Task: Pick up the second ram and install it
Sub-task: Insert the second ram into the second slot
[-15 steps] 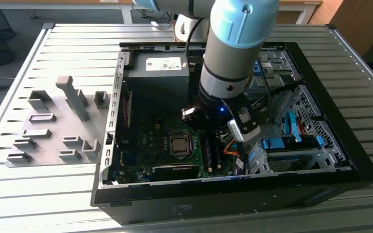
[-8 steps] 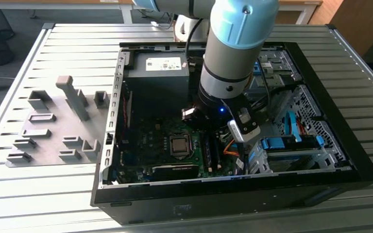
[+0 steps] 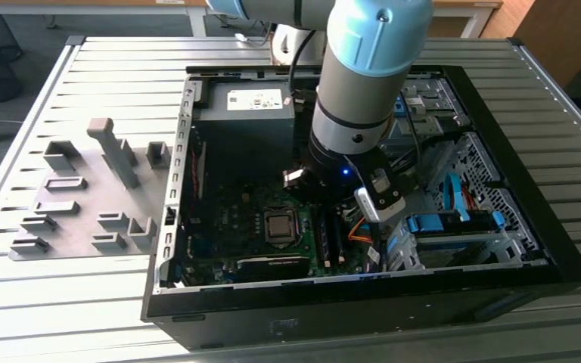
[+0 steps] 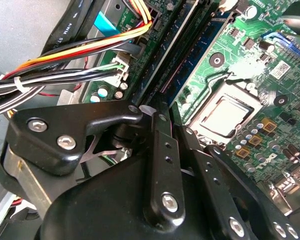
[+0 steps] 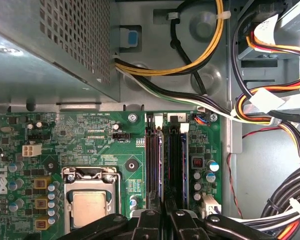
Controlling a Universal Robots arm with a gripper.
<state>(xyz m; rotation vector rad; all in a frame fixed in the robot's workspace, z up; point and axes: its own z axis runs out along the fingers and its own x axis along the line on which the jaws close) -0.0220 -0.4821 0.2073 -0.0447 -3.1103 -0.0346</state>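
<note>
Second ram (image 5: 160, 165) stands in one of four slots, end effector (image 5: 164, 216) fingers clenched above it.

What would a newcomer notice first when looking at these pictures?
Probably the pale blue and grey robot arm reaching down into the open black computer case in the exterior view. Next, the gripper sits over the memory slots, beside the bare silver processor on the green motherboard.
</note>
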